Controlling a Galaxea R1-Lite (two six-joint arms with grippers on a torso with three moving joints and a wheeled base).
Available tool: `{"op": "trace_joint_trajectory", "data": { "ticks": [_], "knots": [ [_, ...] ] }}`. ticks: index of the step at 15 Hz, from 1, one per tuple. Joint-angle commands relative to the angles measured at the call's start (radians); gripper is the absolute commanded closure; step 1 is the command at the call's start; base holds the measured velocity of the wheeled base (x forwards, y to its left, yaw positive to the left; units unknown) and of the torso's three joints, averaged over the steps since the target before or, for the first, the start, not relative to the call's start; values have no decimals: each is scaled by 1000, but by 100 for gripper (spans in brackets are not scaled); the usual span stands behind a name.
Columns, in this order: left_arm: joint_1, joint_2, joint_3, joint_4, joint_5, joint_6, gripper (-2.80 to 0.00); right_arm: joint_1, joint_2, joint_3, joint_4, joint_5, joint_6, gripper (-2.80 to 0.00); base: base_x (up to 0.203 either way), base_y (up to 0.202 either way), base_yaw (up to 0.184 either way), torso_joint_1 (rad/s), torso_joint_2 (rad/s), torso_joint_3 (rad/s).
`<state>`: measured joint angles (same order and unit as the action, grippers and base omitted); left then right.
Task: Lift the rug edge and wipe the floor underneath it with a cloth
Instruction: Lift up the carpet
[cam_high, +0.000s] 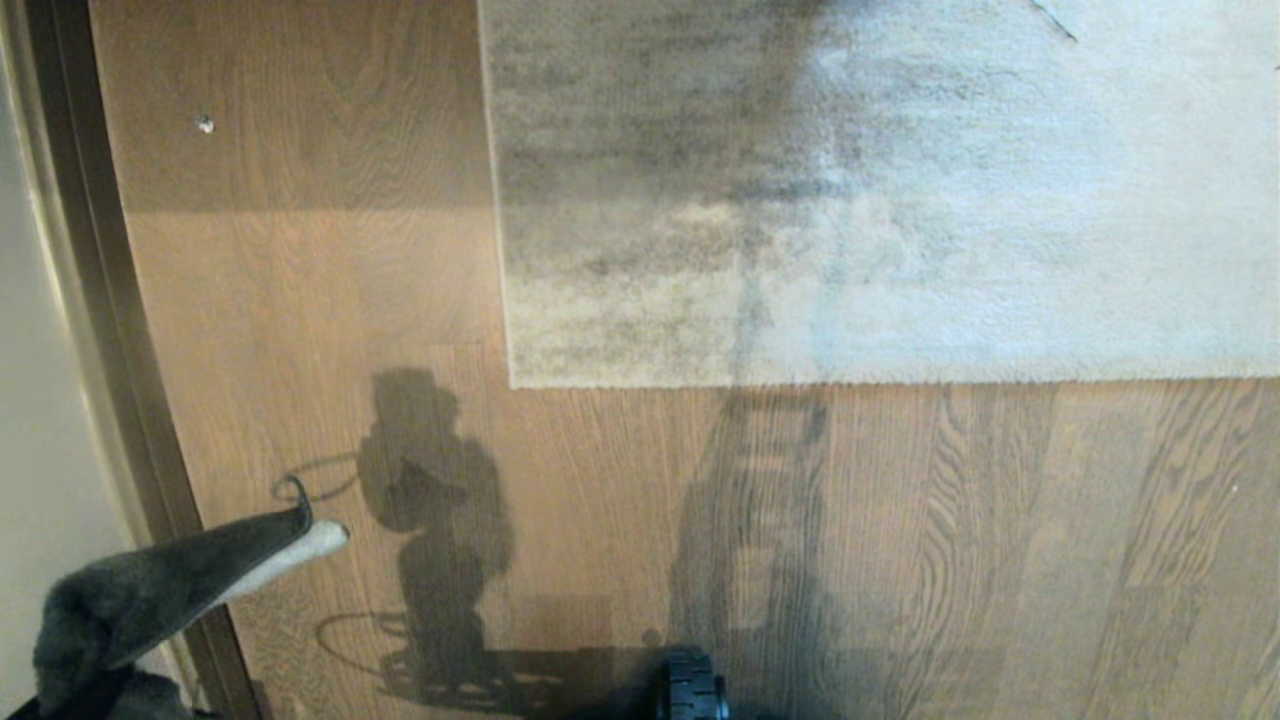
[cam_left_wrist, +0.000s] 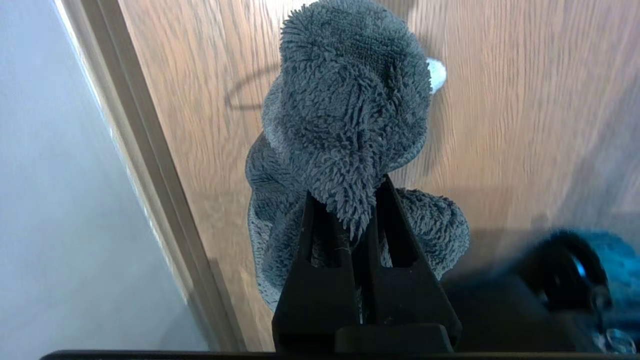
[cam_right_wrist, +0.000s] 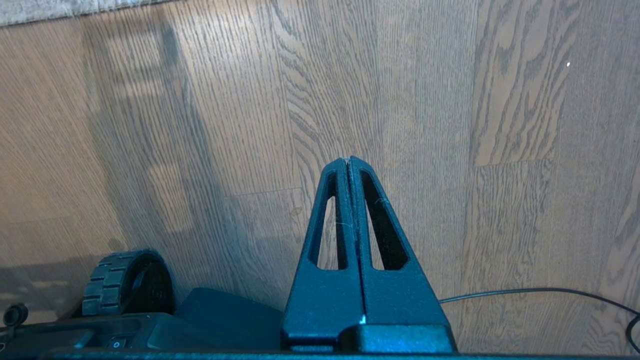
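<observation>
One cloth pinched in left gripper fingers, right gripper fingers pressed together, one rug edge flat.

Bare floor lies open up to the rug edge; the baseboard bounds the left.

We see our left end effector as two black wedge-shaped fingers, each with a long cut-out slot, rising from a black block. Our right end effector has the same form, with fine pale scuffs along its inner edges. A black ridged wheel sits on our dark base, and a thin black cable trails beside it.
</observation>
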<state>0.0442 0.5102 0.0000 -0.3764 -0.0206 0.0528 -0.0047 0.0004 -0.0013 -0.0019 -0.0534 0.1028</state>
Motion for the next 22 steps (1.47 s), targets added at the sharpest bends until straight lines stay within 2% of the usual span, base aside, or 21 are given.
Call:
{"op": "trace_joint_trajectory", "data": {
  "ticks": [1,6,9,13,16,22],
  "knots": [
    [-1,-126,0,70,1,-1,0,0,0,0,0,0,0,0,0,0,0,0,0,0],
    [-21,-309,0,297,6,-5,0,0,0,0,-1,0,0,0,0,0,0,0,0,0],
    [-36,-384,0,370,7,-9,0,0,0,0,0,0,0,0,0,0,0,0,0,0],
    [-39,-454,0,372,9,-16,0,0,0,0,-1,0,0,0,0,0,0,0,0,0],
    [-44,-510,0,373,13,-53,0,0,0,1,-1,0,0,0,0,0,0,0,0,0],
    [-44,-510,0,373,13,-53,0,0,0,0,-1,0,0,0,0,0,0,0,0,0]
  ]
}}
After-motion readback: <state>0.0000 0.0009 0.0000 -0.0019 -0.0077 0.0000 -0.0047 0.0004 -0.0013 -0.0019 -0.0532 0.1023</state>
